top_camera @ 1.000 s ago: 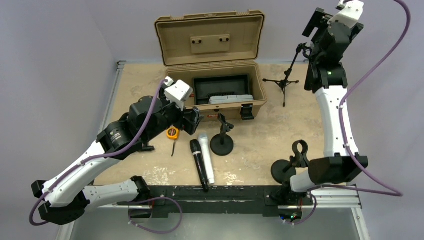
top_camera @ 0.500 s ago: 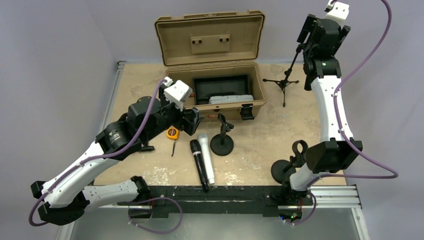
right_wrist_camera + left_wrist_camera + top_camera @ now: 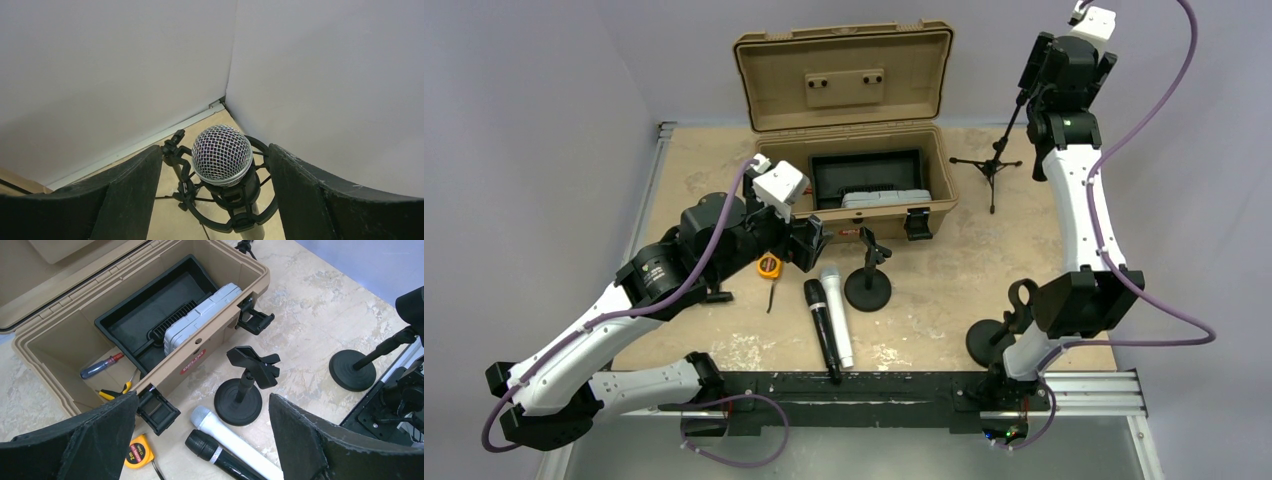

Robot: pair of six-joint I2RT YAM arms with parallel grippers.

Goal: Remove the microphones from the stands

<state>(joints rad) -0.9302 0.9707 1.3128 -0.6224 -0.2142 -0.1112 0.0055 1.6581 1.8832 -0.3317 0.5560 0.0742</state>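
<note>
A microphone (image 3: 222, 154) with a silver mesh head sits upright in a black shock mount (image 3: 235, 202) on a tripod stand (image 3: 992, 165) at the far right of the table. My right gripper (image 3: 215, 149) is open, one finger on each side of the mesh head, with gaps on both sides. In the top view the right gripper (image 3: 1036, 72) hangs high over the stand's top and hides the microphone. My left gripper (image 3: 809, 240) is open and empty, above the table in front of the toolbox.
An open tan toolbox (image 3: 864, 190) stands at the back centre. A white microphone (image 3: 836, 315) and a black microphone (image 3: 822, 328) lie side by side near a desk stand with a clip (image 3: 868, 285). A yellow tape measure (image 3: 769, 266) and another round-base stand (image 3: 999, 335) are nearby.
My right arm has come down and shifted slightly left and toward the front, bringing its open gripper over the top of the tripod stand. The left arm has not moved.
</note>
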